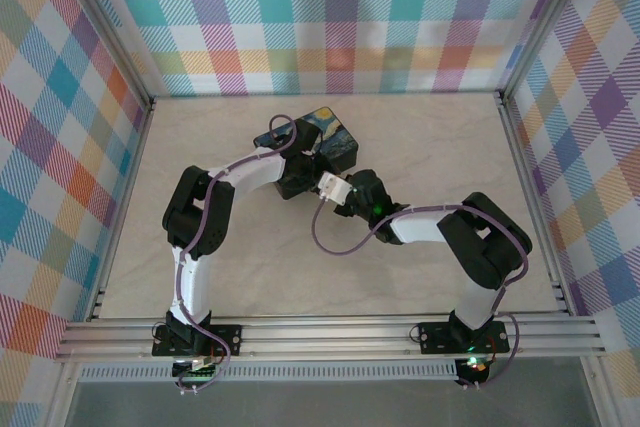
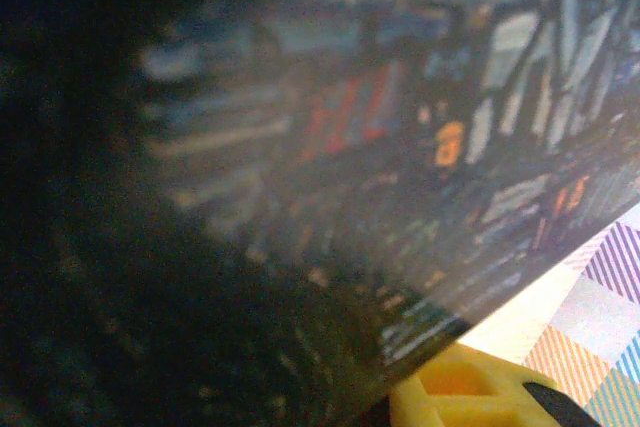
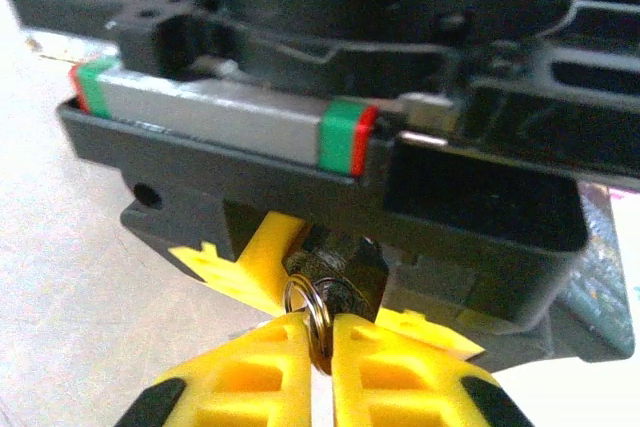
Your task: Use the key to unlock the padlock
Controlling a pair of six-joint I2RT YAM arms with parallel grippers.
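The padlock, small and dark, sits between the yellow fingers of my left gripper, which looks shut on it. My right gripper is shut on the key. The key's silvery ring stands up against the padlock's underside, and the blade is hidden between my pads. From above, the right gripper meets the left one tip to tip, just in front of the painted tin. In the left wrist view the tin is a close blur over one yellow finger.
The left gripper's black body with its silver rail hangs right over the padlock. Plaid walls close in the pale table at the back and sides. A purple cable loops below the right wrist.
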